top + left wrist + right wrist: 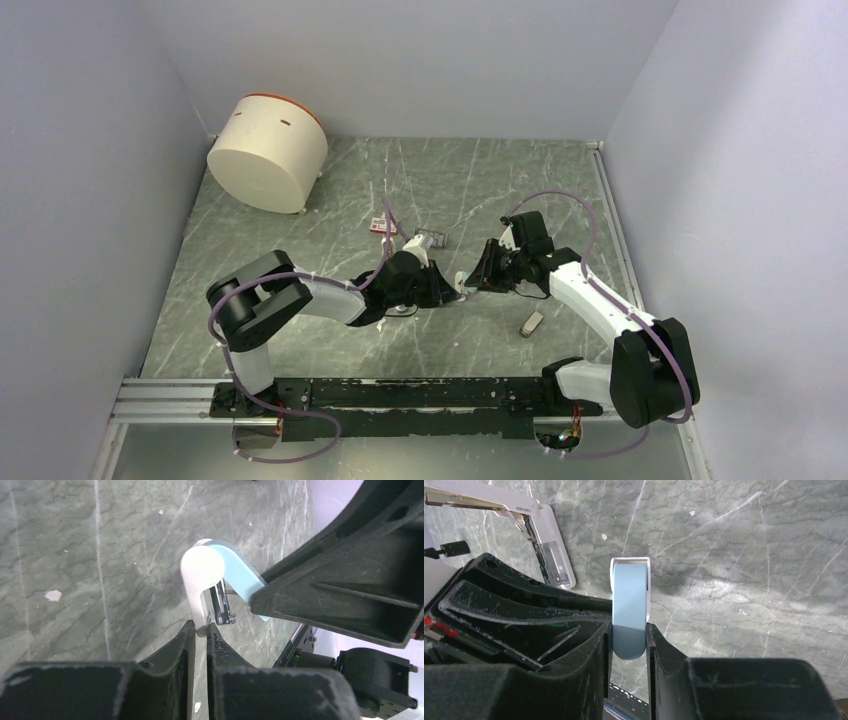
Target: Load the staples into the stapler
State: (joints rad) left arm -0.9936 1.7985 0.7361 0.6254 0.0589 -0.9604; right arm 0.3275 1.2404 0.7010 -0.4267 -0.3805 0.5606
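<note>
The stapler (462, 283) is held up between both arms at mid-table, hinged open. My left gripper (201, 630) is shut on its white upper arm (200, 575). The metal magazine (222, 605) shows just beside that arm. My right gripper (629, 635) is shut on the light-blue base (629, 605). In the right wrist view a separate white object with a metal track lies at the upper left. The staples (383, 226), a small red box with a white label, lie on the table behind the left gripper (445, 288), apart from both grippers.
A large white cylindrical container (268, 150) with an orange rim stands at the back left. A small grey packet (430, 240) lies beside the red box. A small pale object (531, 323) lies in front of the right arm. Walls enclose the table on three sides.
</note>
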